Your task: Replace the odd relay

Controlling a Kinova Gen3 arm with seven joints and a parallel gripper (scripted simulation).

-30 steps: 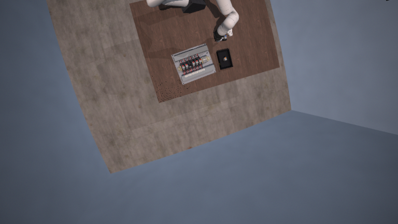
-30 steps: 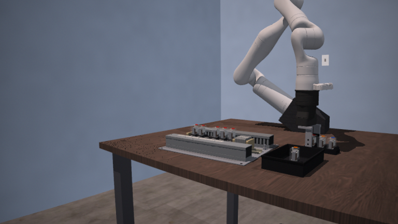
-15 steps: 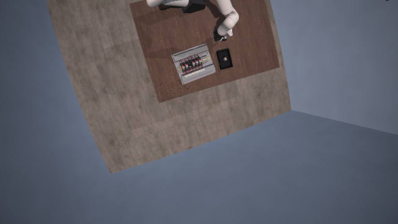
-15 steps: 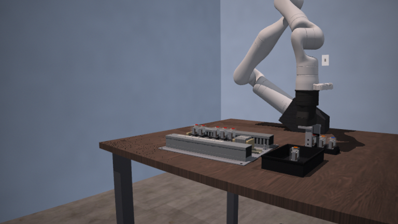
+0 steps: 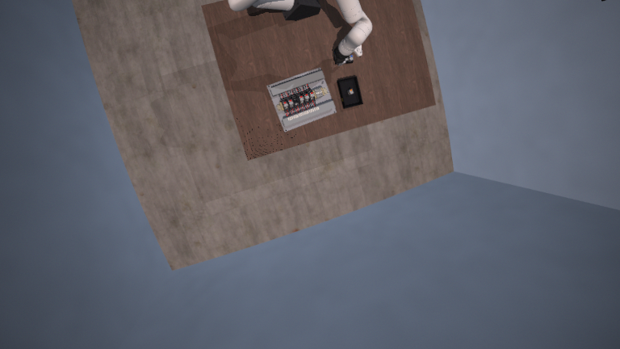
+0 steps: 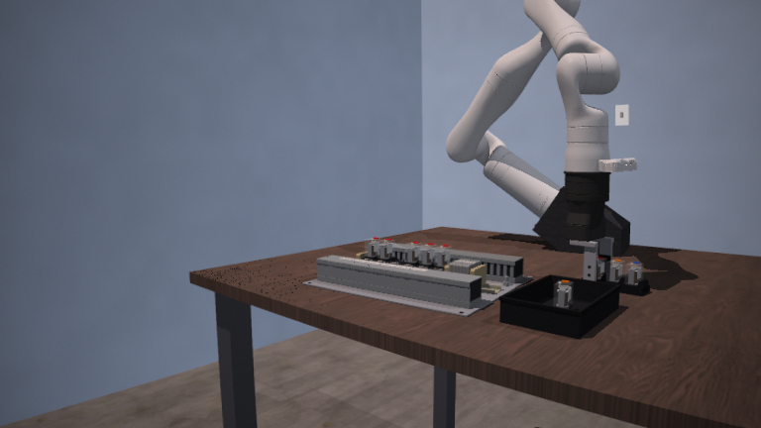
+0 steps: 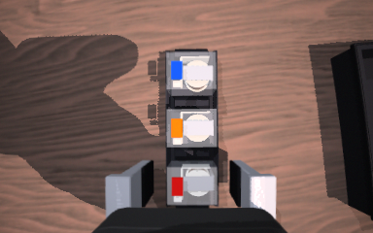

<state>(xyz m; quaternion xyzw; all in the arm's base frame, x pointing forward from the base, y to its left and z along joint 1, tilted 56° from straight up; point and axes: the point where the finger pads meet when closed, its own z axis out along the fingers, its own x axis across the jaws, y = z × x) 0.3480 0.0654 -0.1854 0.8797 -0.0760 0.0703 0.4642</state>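
Observation:
My gripper (image 7: 191, 177) (image 6: 597, 266) (image 5: 342, 59) is open, and its fingers stand on either side of the red-button spare relay (image 7: 192, 181) without touching it. This spare stands in a black holder in line with an orange-button spare (image 7: 191, 127) (image 6: 615, 268) and a blue-button spare (image 7: 191, 72) (image 6: 634, 271). A relay with an orange button (image 6: 563, 292) (image 5: 350, 90) stands upright in the black tray (image 6: 538, 312) (image 5: 341, 94) (image 7: 358, 121). On the grey panel (image 6: 392, 282) (image 5: 292, 124) the row of relays (image 6: 417, 252) (image 5: 299, 100) shows red buttons, and there seems to be a gap in the row.
A long grey duct (image 6: 392, 276) runs along the panel's front. The arm's black base (image 6: 584, 221) (image 5: 301, 0) stands at the back of the wooden table (image 6: 392, 339). The tray lies beside the panel, in front of the spares' holder.

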